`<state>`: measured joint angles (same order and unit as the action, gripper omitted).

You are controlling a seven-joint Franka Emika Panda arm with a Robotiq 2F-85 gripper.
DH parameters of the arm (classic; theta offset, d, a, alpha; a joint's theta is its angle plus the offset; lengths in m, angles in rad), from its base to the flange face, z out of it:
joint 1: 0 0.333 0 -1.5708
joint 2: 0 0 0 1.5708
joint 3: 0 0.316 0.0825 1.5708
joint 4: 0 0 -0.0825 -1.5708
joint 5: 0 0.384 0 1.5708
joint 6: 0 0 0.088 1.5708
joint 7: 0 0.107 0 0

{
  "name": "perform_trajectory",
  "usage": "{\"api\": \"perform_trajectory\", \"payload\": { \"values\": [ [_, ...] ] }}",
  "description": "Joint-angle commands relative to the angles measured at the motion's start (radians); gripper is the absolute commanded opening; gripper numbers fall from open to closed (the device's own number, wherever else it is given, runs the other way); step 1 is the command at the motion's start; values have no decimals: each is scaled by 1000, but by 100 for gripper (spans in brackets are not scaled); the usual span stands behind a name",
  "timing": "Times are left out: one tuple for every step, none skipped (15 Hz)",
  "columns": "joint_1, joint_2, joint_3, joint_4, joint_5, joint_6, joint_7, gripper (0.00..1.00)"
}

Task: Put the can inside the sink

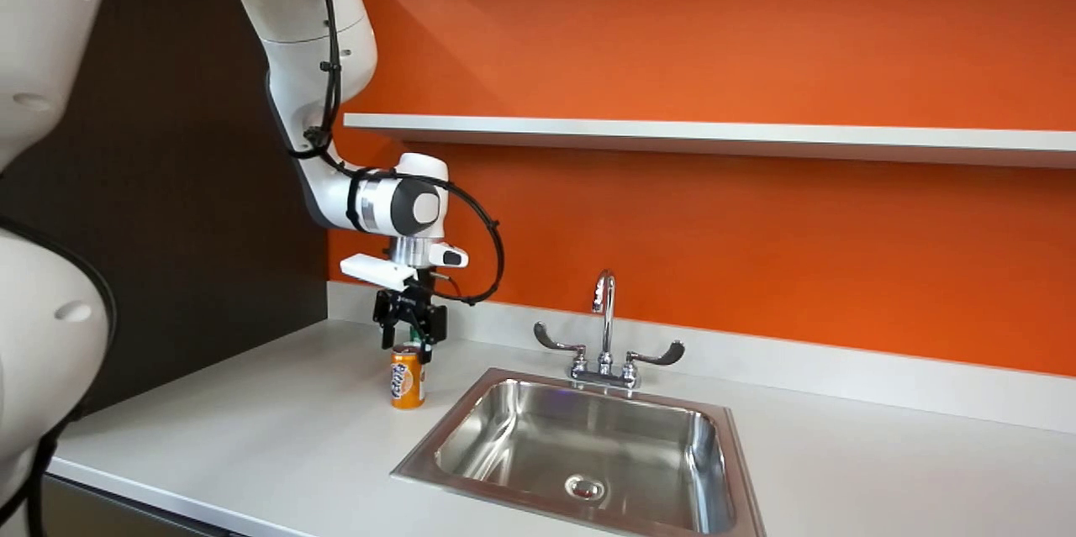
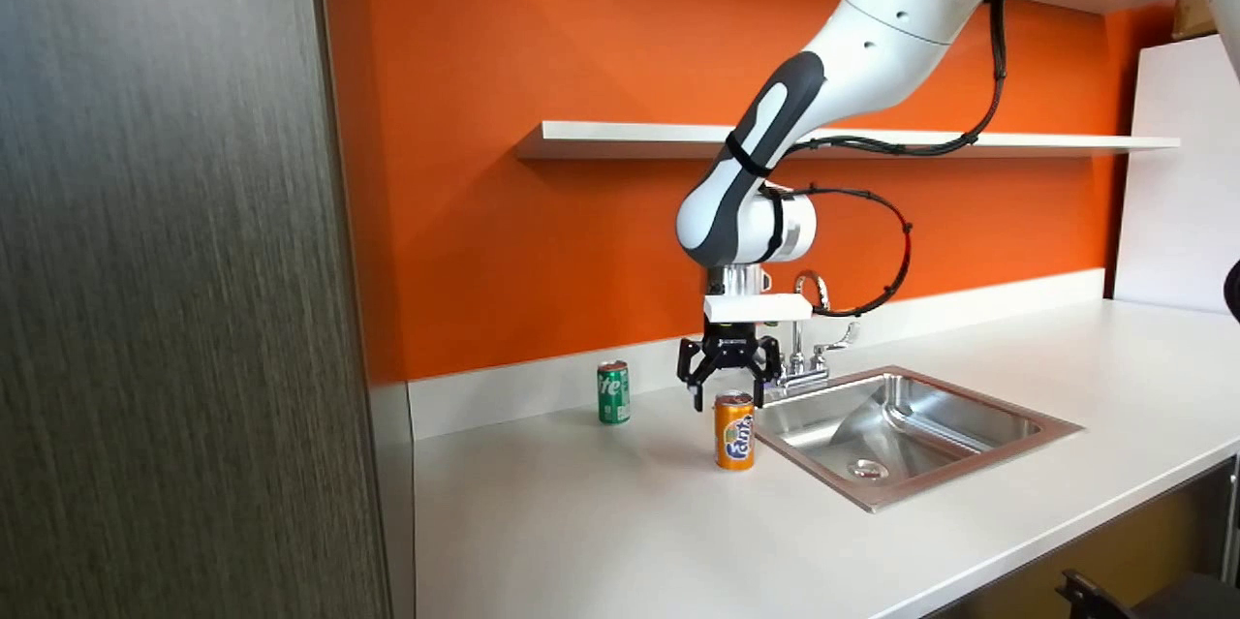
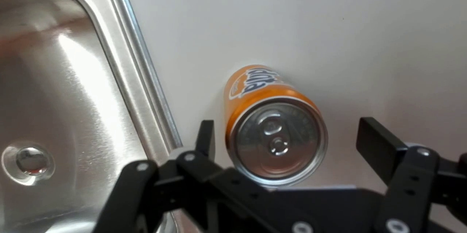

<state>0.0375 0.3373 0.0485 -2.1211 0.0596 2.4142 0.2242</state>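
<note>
Gripper (image 2: 728, 401), black, one: mine, hanging with its fingers (image 3: 379, 149) spread apart, released. Orange can (image 2: 734, 435), one, Fanta lettering, silvery top with pull tab (image 3: 273, 126): upright on the pale counter (image 1: 252, 419), outside the sink (image 1: 639, 436) and near its rim (image 3: 126, 61). In the wrist view I see this can between my fingers, close to the one at picture left, with a wider gap at picture right; in both exterior views my fingertips (image 2: 697, 396) hang at about the level of its top. Sink, stainless steel, one: rectangular, set into the counter, round drain (image 1: 584, 487) in its floor. Faucet (image 1: 607, 329), chrome, one: curved spout, two lever handles (image 1: 668, 354), mounted on the sink's wall-side edge. Green can (image 2: 613, 393), one: upright on the counter near the backsplash (image 2: 523, 389), to picture left of my gripper in an exterior view. Arm (image 1: 298, 75), white and dark grey, one: mine, black cable (image 1: 333, 33) strapped along it. Shelf (image 1: 714, 134), white, one: on the orange wall (image 1: 756, 33), above the sink.
</note>
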Motion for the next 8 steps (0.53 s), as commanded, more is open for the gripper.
{"api": "perform_trajectory", "payload": {
  "values": [
    [2,26,-8,37,29,-26,-15,100],
    [2,29,-9,39,32,-29,-13,100],
    [1,31,-11,40,35,-33,-14,100],
    [1,32,-12,41,38,-34,-12,100],
    [2,33,-14,41,41,-41,-7,100],
    [2,31,-15,37,44,-39,-7,100],
    [2,31,-16,36,46,-36,-6,100],
    [3,33,-16,37,47,-37,-6,100]
  ]
}}
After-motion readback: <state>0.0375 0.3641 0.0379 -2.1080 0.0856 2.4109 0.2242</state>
